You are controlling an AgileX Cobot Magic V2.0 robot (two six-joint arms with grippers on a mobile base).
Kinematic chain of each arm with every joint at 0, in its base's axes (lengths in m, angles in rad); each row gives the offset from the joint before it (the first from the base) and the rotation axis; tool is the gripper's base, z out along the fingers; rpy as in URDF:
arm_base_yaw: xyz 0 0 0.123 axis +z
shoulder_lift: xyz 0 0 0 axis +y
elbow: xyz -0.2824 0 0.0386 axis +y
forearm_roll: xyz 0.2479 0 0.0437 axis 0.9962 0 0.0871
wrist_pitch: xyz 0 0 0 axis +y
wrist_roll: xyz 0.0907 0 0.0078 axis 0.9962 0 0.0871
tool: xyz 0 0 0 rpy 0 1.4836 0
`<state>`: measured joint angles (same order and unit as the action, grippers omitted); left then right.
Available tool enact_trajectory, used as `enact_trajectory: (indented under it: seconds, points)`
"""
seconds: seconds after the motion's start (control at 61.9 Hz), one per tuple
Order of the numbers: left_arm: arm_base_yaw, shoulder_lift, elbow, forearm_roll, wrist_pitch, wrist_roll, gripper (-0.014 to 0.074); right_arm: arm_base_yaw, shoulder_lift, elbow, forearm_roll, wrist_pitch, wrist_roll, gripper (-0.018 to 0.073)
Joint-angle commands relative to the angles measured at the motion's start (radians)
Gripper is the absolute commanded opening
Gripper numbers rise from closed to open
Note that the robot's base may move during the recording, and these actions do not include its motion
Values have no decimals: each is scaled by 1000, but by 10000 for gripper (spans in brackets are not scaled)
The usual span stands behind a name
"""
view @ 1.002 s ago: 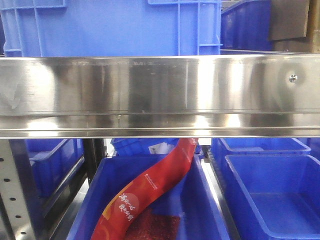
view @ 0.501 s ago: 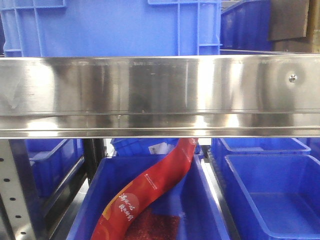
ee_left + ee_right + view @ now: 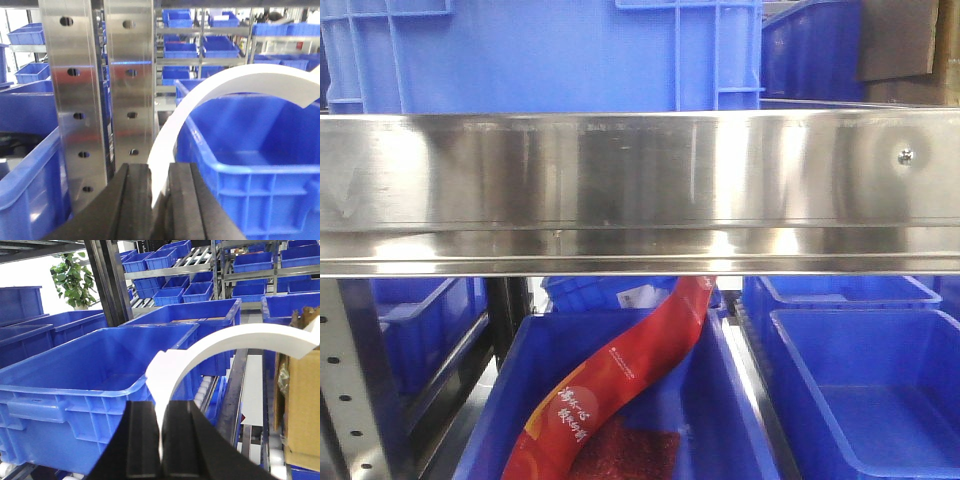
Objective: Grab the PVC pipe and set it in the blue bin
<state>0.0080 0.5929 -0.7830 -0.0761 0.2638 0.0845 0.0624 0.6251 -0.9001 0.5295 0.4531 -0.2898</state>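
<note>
Fingers (image 3: 136,200) either side of white strip (image 3: 210,90)

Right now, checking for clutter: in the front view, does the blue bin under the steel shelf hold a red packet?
Yes, a long red packet lies slanted inside the blue bin below the steel shelf.

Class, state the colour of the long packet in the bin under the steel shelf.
Red packet with pale lettering; clearest in the front-facing view.
</note>
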Motion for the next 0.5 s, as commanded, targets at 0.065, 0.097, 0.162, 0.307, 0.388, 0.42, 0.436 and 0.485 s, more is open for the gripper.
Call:
enact_trajectory:
  seconds: [0.065,0.097,0.162,0.307,0.388,0.42,0.436,0.485]
  points:
    - [-6,31,-9,-11,-34,2,-111,1,3,-8,7,-41,-12,-162]
    - [-6,46,-15,-7,-19,2,-111,1,5,-8,7,-41,-21,-162]
    - [-6,77,-36,-7,20,2,-111,5,26,-8,7,-41,-44,-162]
    - [-29,173,-114,-34,55,2,-111,41,85,-27,23,-43,-53,-162]
    - [-65,214,-165,-34,55,9,-111,70,121,-53,23,-48,-53,-162]
    - [-81,228,-181,-34,55,18,-111,80,136,-64,23,-52,-53,-162]
    - [-93,237,-188,-34,55,20,-111,86,141,-70,23,-52,-53,-162]
    - [-121,258,-214,-34,50,20,-111,104,164,-91,23,-63,-53,-162]
